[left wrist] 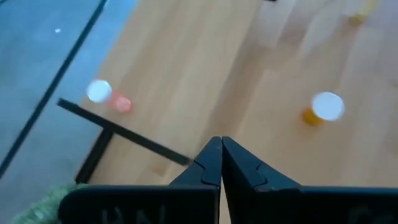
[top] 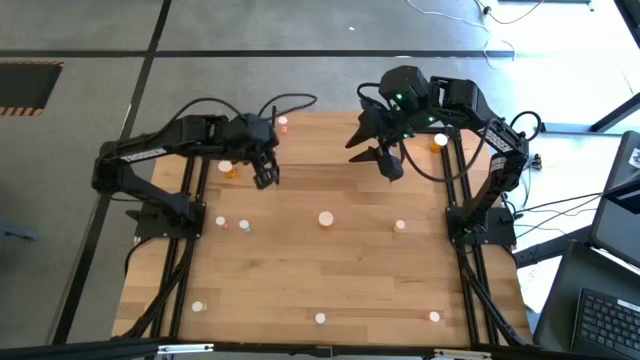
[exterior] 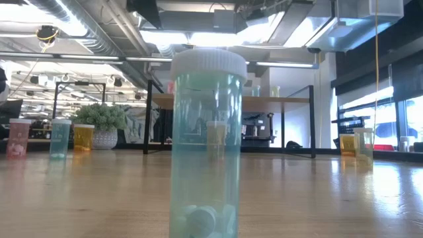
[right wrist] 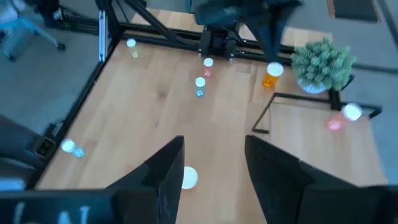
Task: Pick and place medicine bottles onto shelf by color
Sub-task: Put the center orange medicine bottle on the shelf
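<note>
Up at the far end of the table (top: 330, 270), the left gripper (top: 264, 178) hangs with fingers pressed together, nothing in them, just beside an orange bottle (top: 229, 169). A pink bottle (top: 283, 124) sits on the shelf (top: 320, 135) nearby. The right gripper (top: 383, 160) hovers over the shelf too, fingers spread and empty. Most of the other bottles are scattered over the table, one blue-green bottle (exterior: 207, 142) right up against the low camera.

Through the left wrist camera I see my left gripper (left wrist: 221, 163) with its fingers pressed together, holding nothing. Beyond it lie a pink bottle (left wrist: 109, 97) by the shelf (left wrist: 205, 74) edge and an orange bottle (left wrist: 321, 109) on the wood.
</note>
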### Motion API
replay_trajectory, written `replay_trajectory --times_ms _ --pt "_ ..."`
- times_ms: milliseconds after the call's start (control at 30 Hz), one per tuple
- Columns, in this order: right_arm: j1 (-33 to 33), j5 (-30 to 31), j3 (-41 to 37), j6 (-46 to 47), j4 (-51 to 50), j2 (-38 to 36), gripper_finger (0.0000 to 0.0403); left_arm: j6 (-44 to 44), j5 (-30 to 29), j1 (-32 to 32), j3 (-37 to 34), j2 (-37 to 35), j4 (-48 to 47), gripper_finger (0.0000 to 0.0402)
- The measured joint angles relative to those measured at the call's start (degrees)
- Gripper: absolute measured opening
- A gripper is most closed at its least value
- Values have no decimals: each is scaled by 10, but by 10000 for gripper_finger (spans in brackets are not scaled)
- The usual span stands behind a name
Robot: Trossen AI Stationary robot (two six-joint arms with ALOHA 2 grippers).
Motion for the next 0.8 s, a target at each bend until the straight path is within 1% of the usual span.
replay_trajectory --times_ms 200,367,433,533,633,700,800 --pt "8 0 0 7 -44 0 172 -96 0 -68 0 -17 -52 0" --pt "28 5 0 8 -68 0 172 -151 0 -139 -1 -33 -64 0" --pt "41 32 0 9 -73 0 172 -154 -1 -164 0 -38 -65 0" --pt "66 117 0 16 -78 0 172 -170 -23 -198 -1 -50 -91 0" --pt "87 193 0 71 -79 0 172 -193 -51 -228 0 -69 -112 0" --pt "95 209 0 108 -79 0 172 -211 -65 -250 0 -82 -122 0" --pt "102 209 0 150 -78 0 172 -213 -68 -277 0 -97 -118 0"
